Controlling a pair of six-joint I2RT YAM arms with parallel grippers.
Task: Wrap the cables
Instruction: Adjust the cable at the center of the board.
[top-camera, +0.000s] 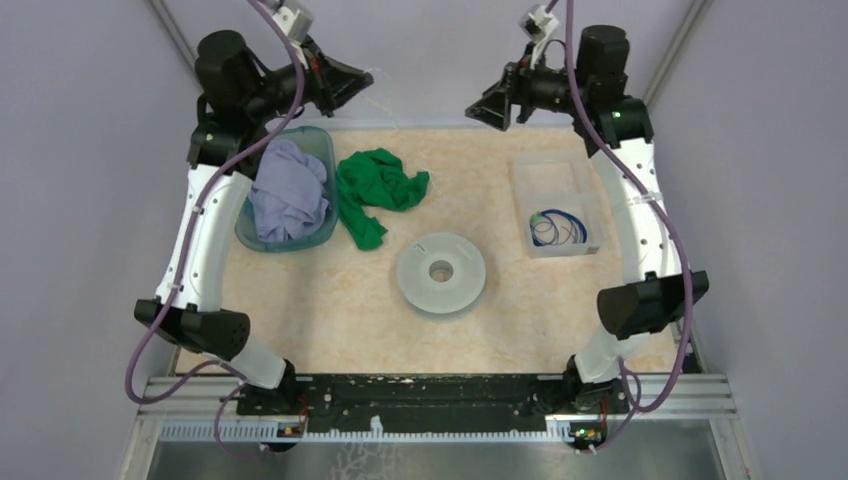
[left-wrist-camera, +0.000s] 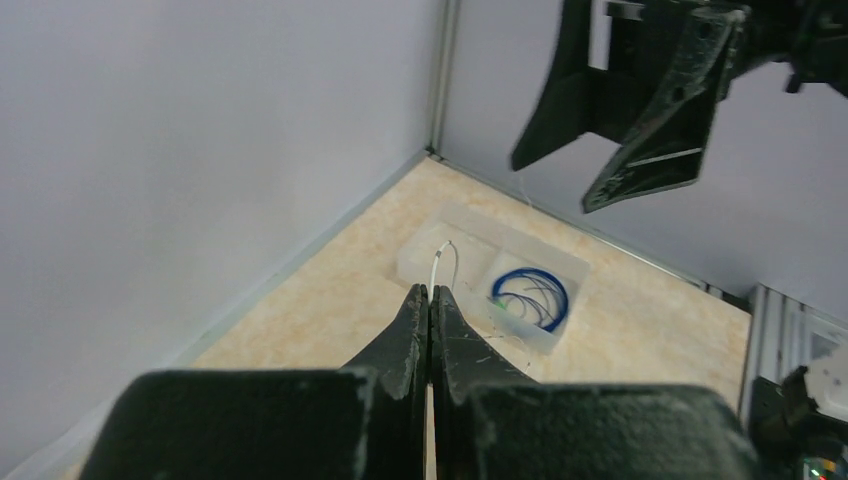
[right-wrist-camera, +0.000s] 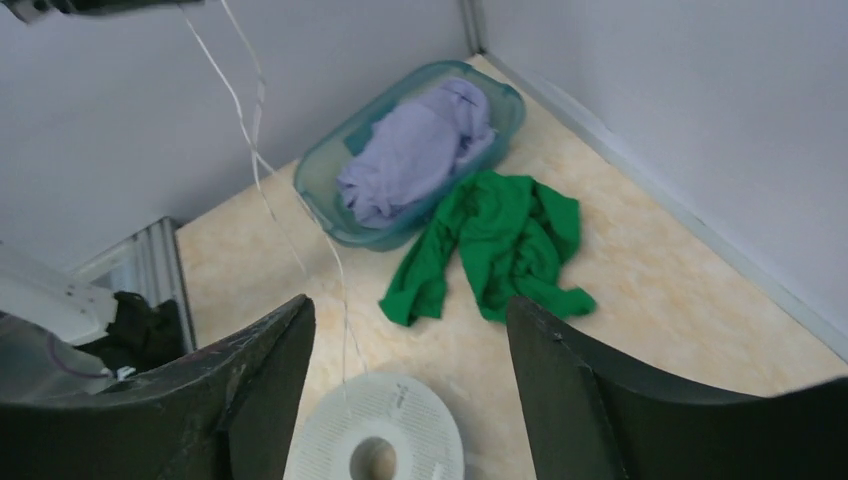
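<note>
cable coil (top-camera: 556, 236) in tray (top-camera: 545, 178), right of spool (top-camera: 441, 272)

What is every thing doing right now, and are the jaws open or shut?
Left gripper: jaws shut on the white cable.
Right gripper: jaws open, empty.
Blue cable: coiled in the clear box.
Spool: lying flat.
Green cloth: crumpled on the table.
Purple cloth: bunched in the basket.

- The table (top-camera: 330, 310) top is smooth, matt and marbled beige.
- The right tray (top-camera: 545, 180) is clear plastic; the far-left basket (top-camera: 290, 244) is translucent teal plastic.
- The lavender cloth (top-camera: 288, 190) and green cloth (top-camera: 378, 185) are soft, crumpled fabric.
- The spool (top-camera: 415, 275) is matt pale-grey plastic.
- The left gripper (left-wrist-camera: 430, 293) has black, grainy matt fingers (left-wrist-camera: 405, 345).
- The whitish cable (left-wrist-camera: 442, 262) is a smooth, hair-thin strand.
- The near rail (top-camera: 700, 395) is ribbed bare metal.
</note>
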